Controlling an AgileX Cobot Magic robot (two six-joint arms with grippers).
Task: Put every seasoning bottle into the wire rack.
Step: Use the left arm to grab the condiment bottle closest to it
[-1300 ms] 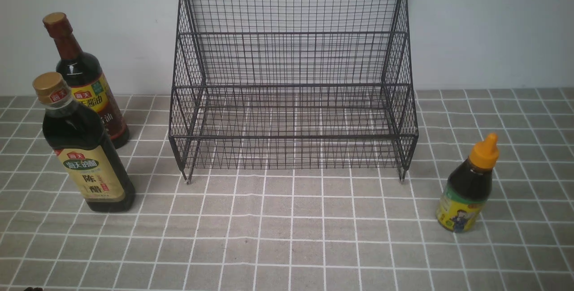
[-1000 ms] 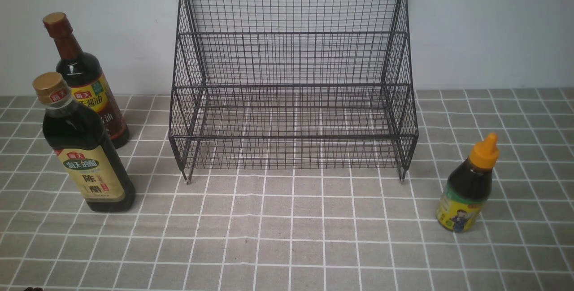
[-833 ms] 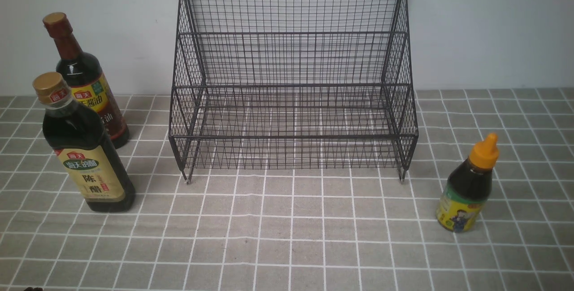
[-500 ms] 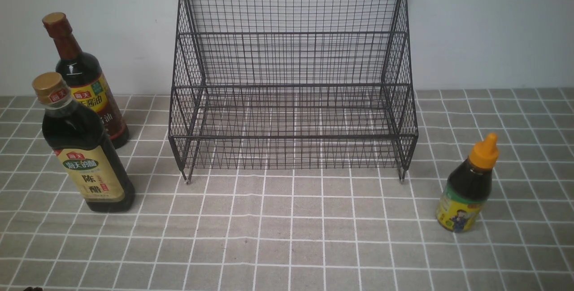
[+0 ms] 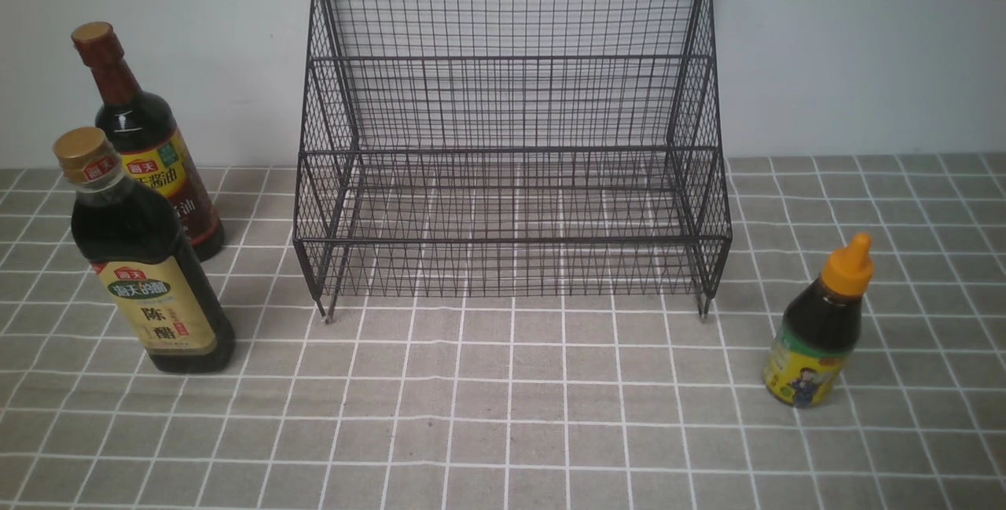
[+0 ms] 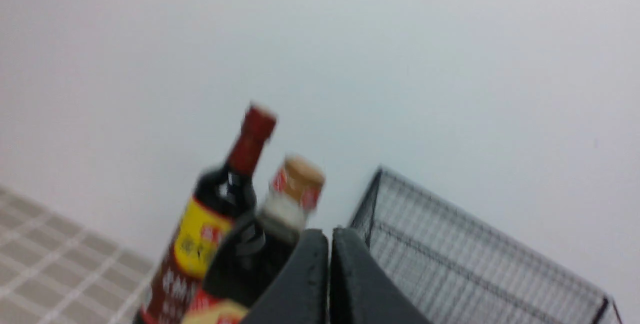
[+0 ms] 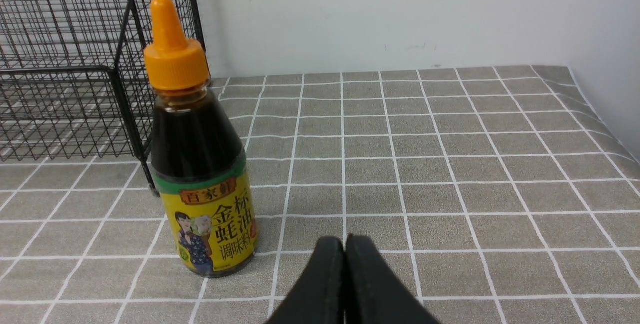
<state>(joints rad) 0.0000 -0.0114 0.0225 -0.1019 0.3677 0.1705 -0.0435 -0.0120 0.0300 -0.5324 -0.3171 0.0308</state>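
Observation:
The black wire rack stands empty at the back middle. The wide gold-capped bottle stands left of it, with the tall brown-capped bottle just behind. The small orange-nozzled bottle stands right of the rack. Neither arm shows in the front view. My left gripper is shut and empty; its blurred view shows the gold-capped bottle, the brown-capped bottle and the rack beyond the fingertips. My right gripper is shut and empty, low over the cloth, with the orange-nozzled bottle a little ahead beside the rack.
A grey checked tablecloth covers the table. A pale wall rises right behind the rack. In the right wrist view the cloth's edge runs along a side wall.
The whole front view has shifted very slightly and the dark bit at its bottom left corner is gone. The bottles and rack have not moved on the cloth.

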